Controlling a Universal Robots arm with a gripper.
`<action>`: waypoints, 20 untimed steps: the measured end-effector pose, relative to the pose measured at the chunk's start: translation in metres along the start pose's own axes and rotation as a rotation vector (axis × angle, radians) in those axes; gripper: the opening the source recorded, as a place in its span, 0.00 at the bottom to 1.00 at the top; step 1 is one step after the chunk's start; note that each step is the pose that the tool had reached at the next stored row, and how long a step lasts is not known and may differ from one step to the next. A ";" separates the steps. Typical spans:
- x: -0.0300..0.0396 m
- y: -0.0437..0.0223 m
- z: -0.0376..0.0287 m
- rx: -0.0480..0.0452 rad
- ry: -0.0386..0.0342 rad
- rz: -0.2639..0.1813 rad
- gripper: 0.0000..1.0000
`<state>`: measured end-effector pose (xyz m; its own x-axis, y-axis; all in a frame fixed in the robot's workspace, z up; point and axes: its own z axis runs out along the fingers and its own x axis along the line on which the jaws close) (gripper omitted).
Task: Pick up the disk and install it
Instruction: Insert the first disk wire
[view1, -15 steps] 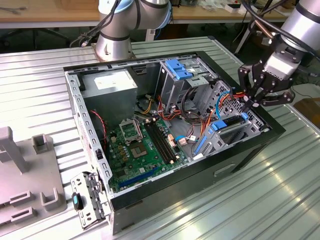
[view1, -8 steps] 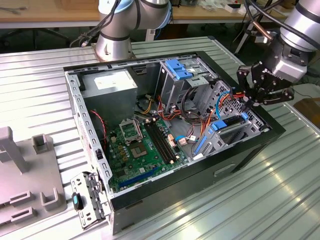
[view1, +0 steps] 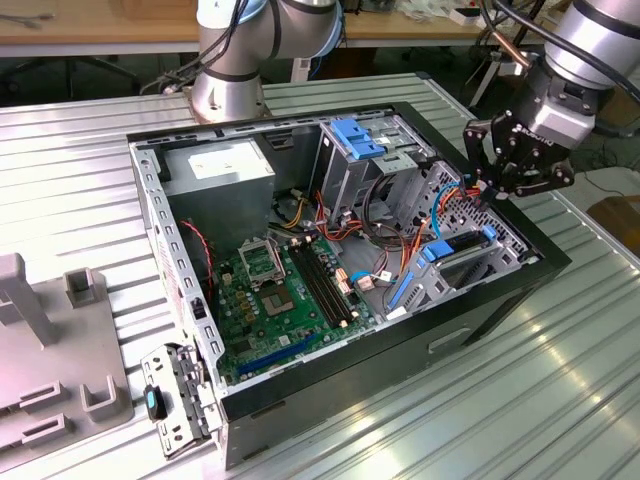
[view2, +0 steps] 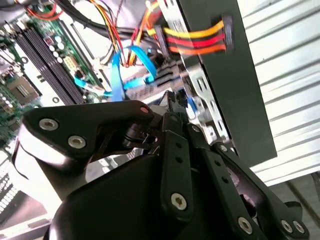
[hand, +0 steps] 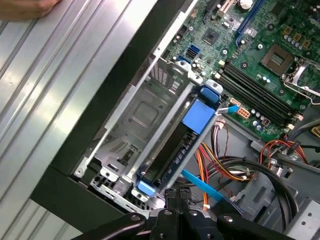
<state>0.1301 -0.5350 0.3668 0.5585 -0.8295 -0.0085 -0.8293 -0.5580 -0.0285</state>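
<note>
Blue carrier rail and dark grey metal mark the disk, which sits slotted edge-on in the silver drive cage at the case corner on the exterior view's right. One blue rail end stands toward the motherboard, and a small blue tab shows at the disk's other end, next to the case wall. The gripper is at that end, its fingertips drawn together with nothing seen between them. They are just beside the disk's edge; whether they touch it cannot be told. In the exterior view the gripper hangs over the case's rim above the cage, and in the second wrist view its tips point down among the wiring. A flat blue cable runs close past the fingertips, and a red, orange and yellow bundle crosses the cage wall. Farther out, the black computer case lies open on a ribbed metal table, with a fixed blue latch atop the upper cage and the power supply at the far corner.
</note>
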 end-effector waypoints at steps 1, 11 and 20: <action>-0.0030 -0.0021 0.0001 -0.0002 0.0004 -0.001 0.11; -0.0154 -0.0111 0.0004 -0.0021 -0.0018 -0.122 0.11; -0.0109 -0.0242 0.0008 -0.0026 -0.0038 -0.194 0.11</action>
<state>0.1441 -0.5124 0.3668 0.7078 -0.7064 -0.0069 -0.7063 -0.7074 -0.0274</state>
